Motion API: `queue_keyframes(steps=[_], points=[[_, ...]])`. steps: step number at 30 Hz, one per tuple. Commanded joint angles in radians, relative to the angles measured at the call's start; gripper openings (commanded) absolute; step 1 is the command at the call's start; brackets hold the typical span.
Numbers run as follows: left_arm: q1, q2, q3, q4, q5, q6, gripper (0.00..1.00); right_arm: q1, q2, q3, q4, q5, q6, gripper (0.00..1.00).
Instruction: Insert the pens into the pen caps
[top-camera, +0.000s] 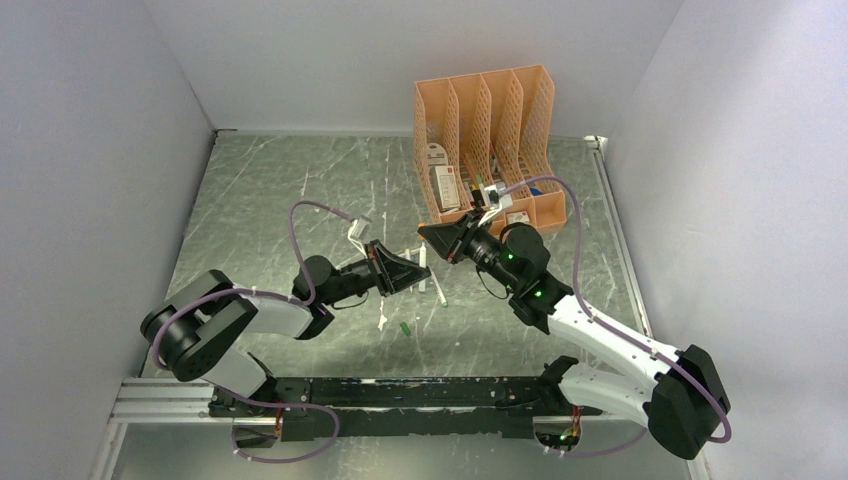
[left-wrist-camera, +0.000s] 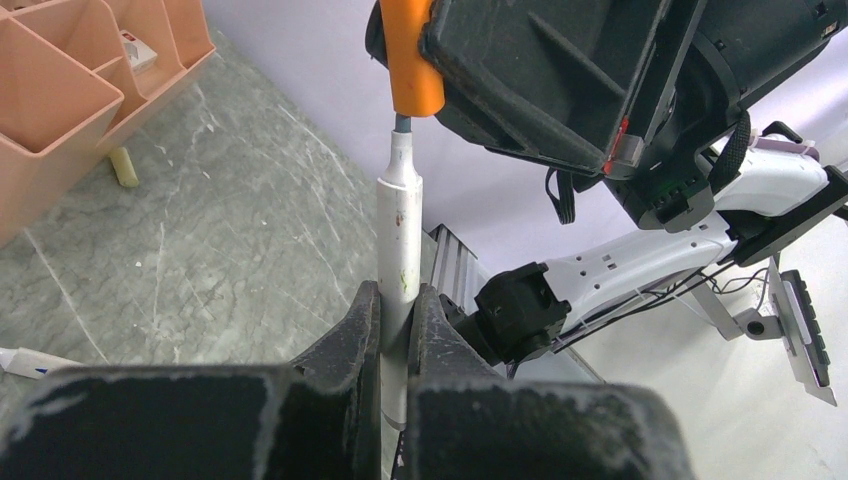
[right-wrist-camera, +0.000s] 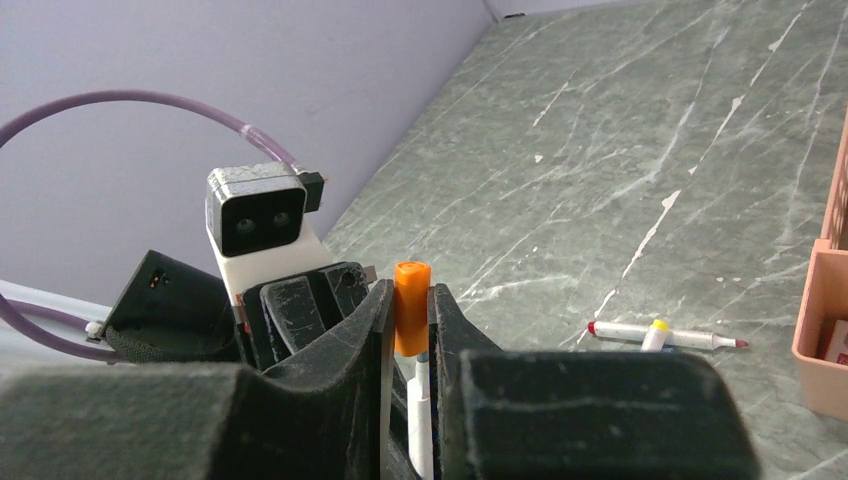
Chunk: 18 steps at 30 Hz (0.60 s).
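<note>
My left gripper (top-camera: 408, 266) is shut on a white-barrelled pen (left-wrist-camera: 400, 225) and holds it above the table, its grey tip pointing at my right gripper (top-camera: 438, 240). My right gripper is shut on an orange cap (right-wrist-camera: 411, 305). In the left wrist view the pen's tip sits just inside the mouth of the orange cap (left-wrist-camera: 414, 60). In the right wrist view the white pen (right-wrist-camera: 421, 410) lines up under the cap between my fingers. More white pens (top-camera: 437, 289) and a green cap (top-camera: 405, 327) lie on the table below.
A peach lattice organiser (top-camera: 490, 150) stands at the back right. Two pens, one with a yellow cap, lie crossed near it (right-wrist-camera: 640, 333). Another pen (left-wrist-camera: 25, 362) lies on the grey marbled table (top-camera: 280, 200). Walls close in the sides.
</note>
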Motion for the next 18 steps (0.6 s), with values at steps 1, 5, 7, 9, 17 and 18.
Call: queue_keyframes(steps=[1,5,7,9,17,18], points=[[-0.007,-0.012,0.023,0.018,-0.024,0.017,0.07,-0.004,-0.028,0.001,0.010,-0.012,-0.021,0.00],[-0.007,-0.012,0.031,0.015,-0.023,0.019,0.07,-0.004,-0.027,-0.003,0.001,-0.019,-0.026,0.00],[-0.007,-0.013,0.034,0.015,-0.022,0.021,0.07,-0.004,-0.026,-0.013,0.005,-0.020,-0.024,0.00],[-0.007,-0.012,0.041,0.010,-0.018,0.024,0.07,-0.003,-0.022,-0.021,0.009,-0.023,-0.028,0.00],[-0.007,0.005,0.067,0.010,-0.019,0.019,0.07,-0.003,-0.019,-0.046,0.006,-0.028,-0.057,0.00],[-0.007,0.005,0.070,0.006,-0.025,0.023,0.07,-0.004,-0.024,-0.048,0.003,-0.025,-0.063,0.00]])
